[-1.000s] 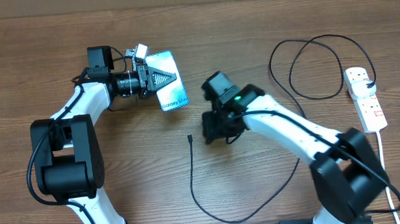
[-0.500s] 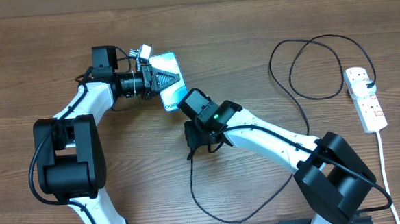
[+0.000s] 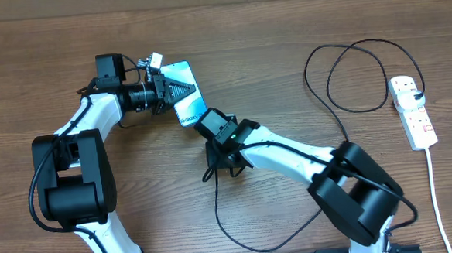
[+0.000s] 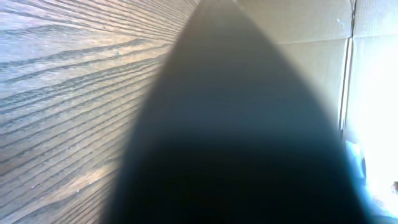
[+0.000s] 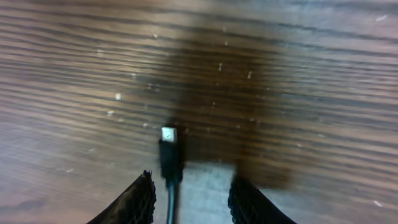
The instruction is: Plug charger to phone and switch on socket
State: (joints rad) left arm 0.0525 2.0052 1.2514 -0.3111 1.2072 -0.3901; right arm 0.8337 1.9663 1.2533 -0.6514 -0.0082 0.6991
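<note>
L pincer [image 3: 179, 89] clamped on phone [image 3: 190, 109], upper left of desk [image 3: 283, 30]. My R pincer [image 5: 191, 186] apart, low over charger [image 5: 169, 155]; plug tip lies on desk betw its fingers. Far right: socket [image 3: 413, 110], well apart

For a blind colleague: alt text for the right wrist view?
The charger's plug tip lies on the wooden table, just ahead of the gap between the right hand's open fingertips; its black cable runs toward the camera.

Overhead evenly lit and sharp, brown wood-grain table [image 3: 285, 77] matte, left wrist view swamped by dark blur, glare at right edge, right wrist view soft, shadowed centre
</note>
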